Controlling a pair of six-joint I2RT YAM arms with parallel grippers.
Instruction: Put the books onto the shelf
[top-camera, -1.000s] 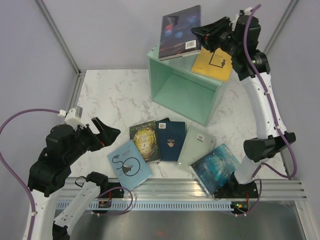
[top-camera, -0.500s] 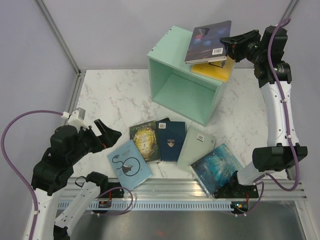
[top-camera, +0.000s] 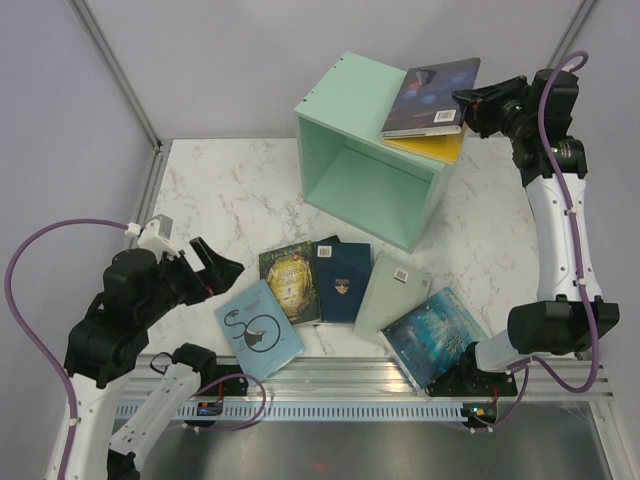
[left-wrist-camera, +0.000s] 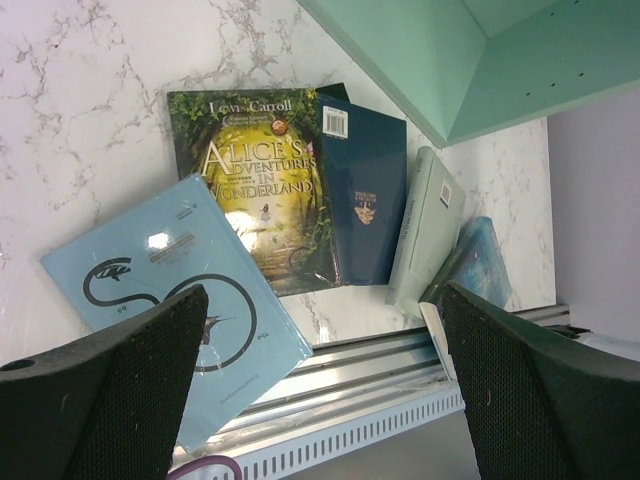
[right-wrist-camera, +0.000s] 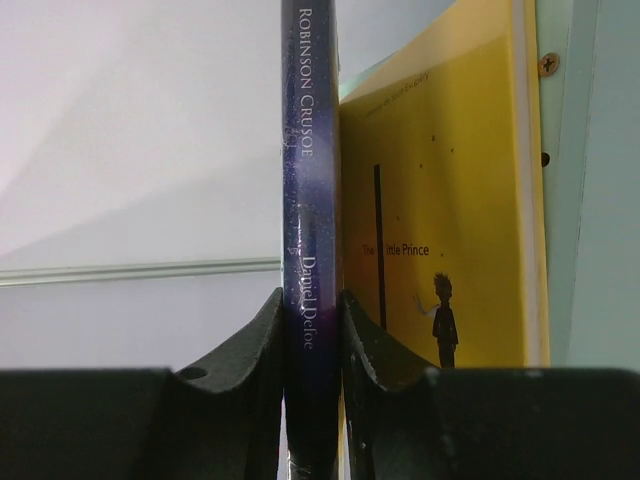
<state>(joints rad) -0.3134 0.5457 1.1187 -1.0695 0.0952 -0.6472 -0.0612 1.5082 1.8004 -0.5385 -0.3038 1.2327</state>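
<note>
The mint-green shelf (top-camera: 350, 100) stands at the back, its open face toward me. A yellow book (top-camera: 442, 149) lies flat on its top. My right gripper (top-camera: 466, 104) is shut on the spine of a dark book (top-camera: 432, 92), held nearly flat just over the yellow one. The right wrist view shows the fingers (right-wrist-camera: 262, 340) clamping that dark spine (right-wrist-camera: 310, 150) beside the yellow cover (right-wrist-camera: 450, 220). Several books lie in a row near the front edge: light blue with a swirl (top-camera: 258, 330), green-gold (top-camera: 290, 282), navy (top-camera: 342, 280), pale mint (top-camera: 392, 290) and icy blue (top-camera: 432, 335). My left gripper (top-camera: 215, 265) hangs open to their left.
A metal rail (top-camera: 360, 375) runs along the table's near edge, and the light blue and icy blue books overhang it. Grey walls and a slanted frame post (top-camera: 115, 70) close in the back and left. Bare marble (top-camera: 215, 190) lies left of the shelf.
My right arm has swung the dark book rightward and down, from tilted above the shelf's top to nearly flat over the yellow book. The left arm has barely moved.
</note>
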